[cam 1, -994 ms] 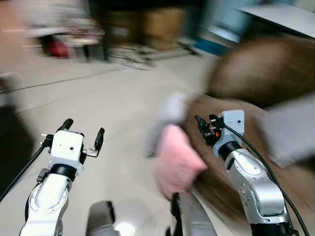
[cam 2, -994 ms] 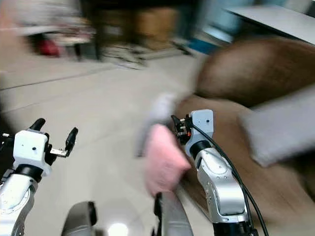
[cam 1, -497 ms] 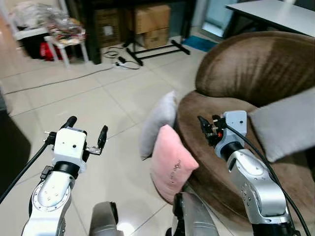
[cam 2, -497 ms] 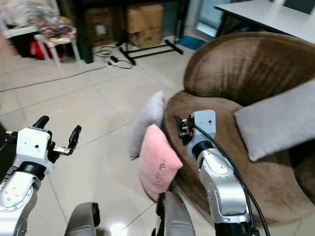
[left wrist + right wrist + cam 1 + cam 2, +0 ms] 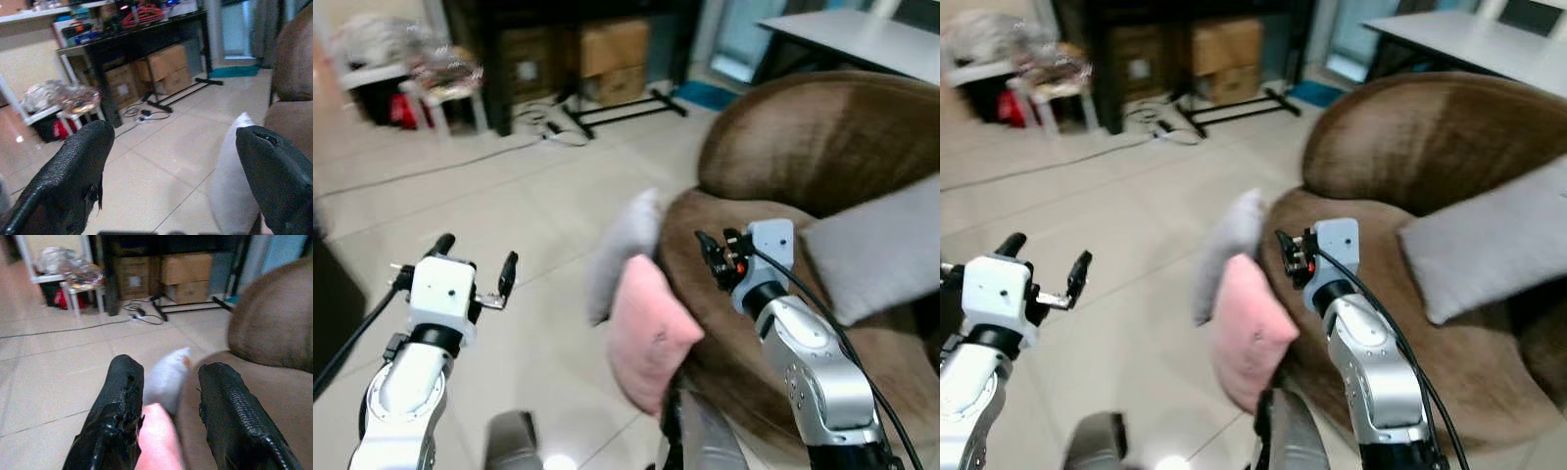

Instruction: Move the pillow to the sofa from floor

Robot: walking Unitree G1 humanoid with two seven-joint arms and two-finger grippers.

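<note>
A soft pink square pillow (image 5: 651, 333) is standing on edge on the pale tiled floor (image 5: 538, 196), leaning against the front of the round brown plush sofa (image 5: 822, 147), with a grey pillow (image 5: 622, 250) propped just behind it at 12 o'clock. Another grey cushion (image 5: 876, 250) is lying on the seat at 3 o'clock. The right gripper (image 5: 1285, 257) is hovering above the pink pillow, fingers spread and holding nothing, probably lining up a grab. The left gripper (image 5: 475, 274) is waiting at 9 o'clock over bare tiles, fingers wide apart.
</note>
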